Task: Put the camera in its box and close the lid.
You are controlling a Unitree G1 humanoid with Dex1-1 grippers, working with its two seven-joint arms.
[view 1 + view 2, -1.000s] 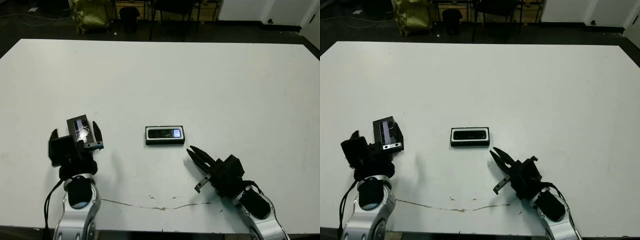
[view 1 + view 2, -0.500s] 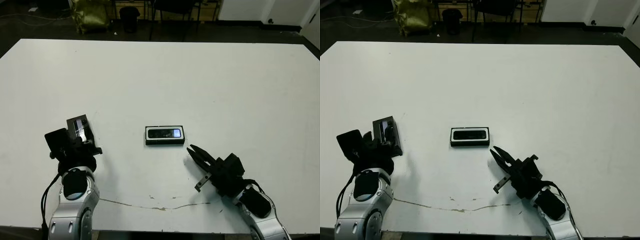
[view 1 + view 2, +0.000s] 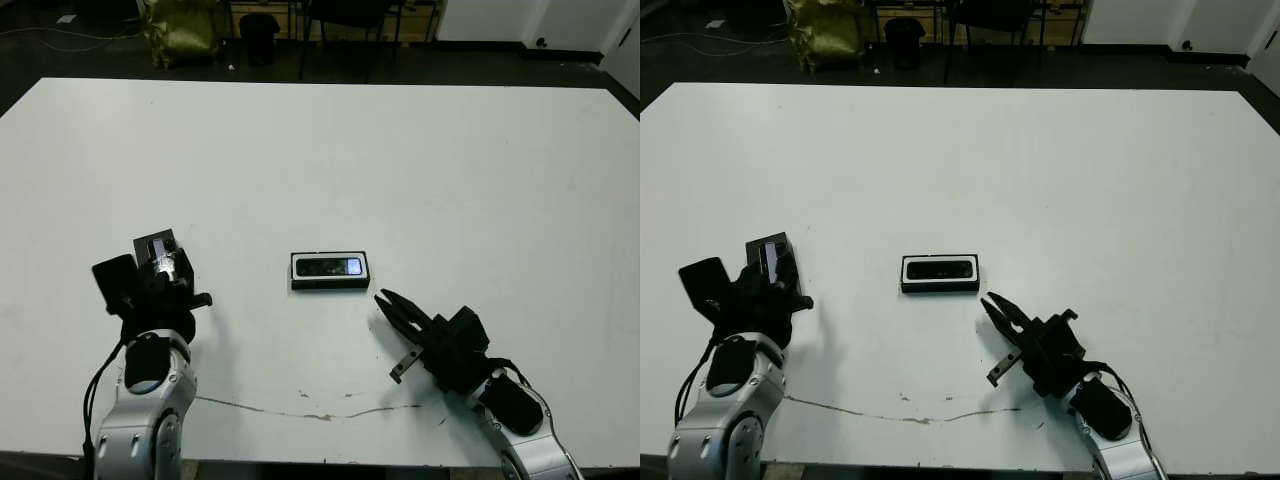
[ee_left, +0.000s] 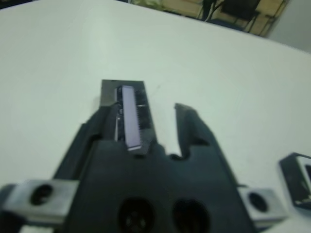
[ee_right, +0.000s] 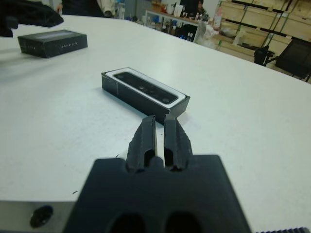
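Lid (image 3: 160, 256) just ahead of left hand (image 3: 163, 290) (fingers spread).

Left gripper (image 4: 158, 127) with fingers apart, one finger (image 4: 104, 128) lying along the side of the lid (image 4: 127, 109), black with pale grey strip, flat on the white counter (image 4: 233, 82); a corner of the box (image 4: 297, 180) shows at about 4 o'clock, blurred.
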